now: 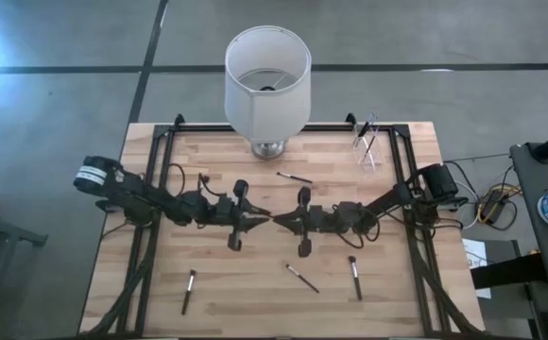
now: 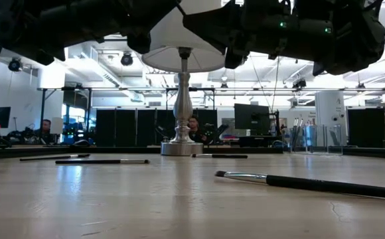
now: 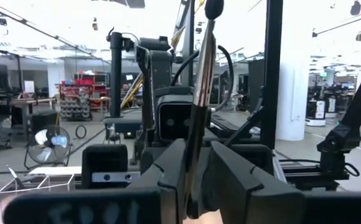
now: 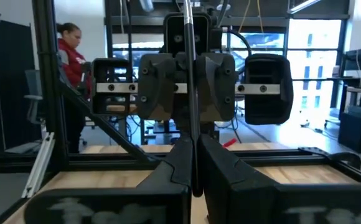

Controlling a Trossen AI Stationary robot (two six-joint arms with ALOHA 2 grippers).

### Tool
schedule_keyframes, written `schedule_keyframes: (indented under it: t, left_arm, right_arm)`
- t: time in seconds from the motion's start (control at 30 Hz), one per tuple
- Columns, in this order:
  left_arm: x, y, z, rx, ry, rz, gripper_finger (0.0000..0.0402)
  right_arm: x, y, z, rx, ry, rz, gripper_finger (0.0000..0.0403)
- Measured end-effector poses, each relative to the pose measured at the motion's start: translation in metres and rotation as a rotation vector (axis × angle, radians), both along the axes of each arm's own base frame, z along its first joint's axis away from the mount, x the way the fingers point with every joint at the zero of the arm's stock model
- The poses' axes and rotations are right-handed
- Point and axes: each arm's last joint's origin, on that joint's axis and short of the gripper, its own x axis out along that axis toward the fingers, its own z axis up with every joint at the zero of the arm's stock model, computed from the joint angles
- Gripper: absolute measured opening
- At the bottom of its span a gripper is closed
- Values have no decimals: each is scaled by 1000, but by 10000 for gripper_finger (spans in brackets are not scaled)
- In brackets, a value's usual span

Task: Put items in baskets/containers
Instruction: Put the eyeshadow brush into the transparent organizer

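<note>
Held brush [image 3: 200,93]: upright above the table's middle, dark handle low, silvery ferrule above, bristle tip topmost. Caught between both arms at once, where the two grippers meet tip to tip.

Right gripper [image 1: 279,220]: fingers together, clamped on the thin handle. Left gripper [image 1: 265,218]: fingers close about the same handle, seemingly gripping; pinch pressure not fully readable from the wrist view.

Judged step: hand-over of one brush between arms before the drop into the clear cup [image 1: 367,144]. Cup at the far right corner of the table [image 1: 208,255], a few brushes already standing in it. Right arm on the cup's side, so likely the carrier.

For a clean pass:
- Confirm one firm grip before easing the other; never both slack together.
- Release slowly, then back the freed gripper straight away along its own line, no sideways drag on the handle.
- Keep the brush near vertical for the carry; a thin handle may pivot in the pinch.
- Approach the cup from above, handle end down, lower inside the rim before letting go; a light cup is likely to tip if nudged.
- Pass on the near side of the lamp [image 1: 266,80] at far centre.

Loose brushes [image 1: 301,278] left on the table: one at far centre, three along the near edge, others at the left by and under the left arm.
</note>
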Motion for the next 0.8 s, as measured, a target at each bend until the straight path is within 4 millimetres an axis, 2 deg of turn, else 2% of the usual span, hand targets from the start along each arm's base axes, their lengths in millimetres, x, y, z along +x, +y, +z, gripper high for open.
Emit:
schedule_keyframes:
  t: [0.23,0.37,0.53,0.7,0.8]
  left_arm:
    - [4,-1,0,34,-7,15,15]
    - [2,0,-2,35,2,27,12]
    - [5,3,-14,45,161,143,11]
    - [5,9,-22,66,375,203,11]
    - [7,9,-26,78,469,208,11]
  right_arm:
    - [0,1,0,-7,1,0,11]
    - [0,0,-2,-6,25,-9,17]
    - [-4,-4,-8,-16,184,-122,63]
    - [-15,-8,10,-7,295,-176,119]
    - [-18,-8,20,-7,276,-139,143]
